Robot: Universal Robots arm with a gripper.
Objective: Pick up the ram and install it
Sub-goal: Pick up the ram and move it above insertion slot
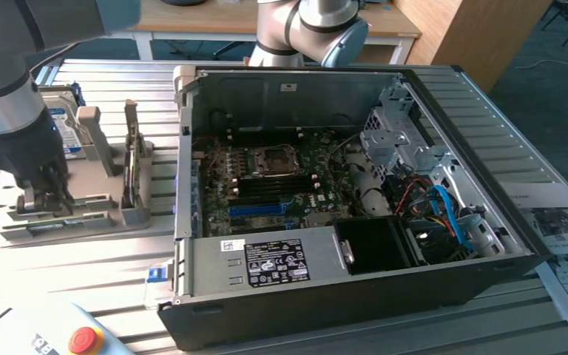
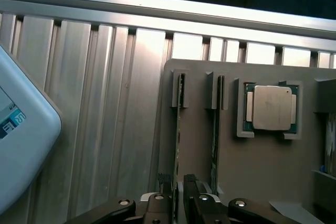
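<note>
ram [image 2: 178, 129] on edge in grey holder [image 2: 252, 177]; pincer [image 2: 177, 186] open, jaws straddling ram, not clamped.

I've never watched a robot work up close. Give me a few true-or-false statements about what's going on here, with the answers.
1. The computer case lies open, its motherboard showing. True.
2. The gripper is carrying the ram over the case. False: it is down at the grey holder, its open fingers on either side of the ram, which stands in its slot.
3. A silver processor chip sits in a recess of the holder. True.
4. The holder has one stick only. False: a second stick stands in the next slot.
</note>
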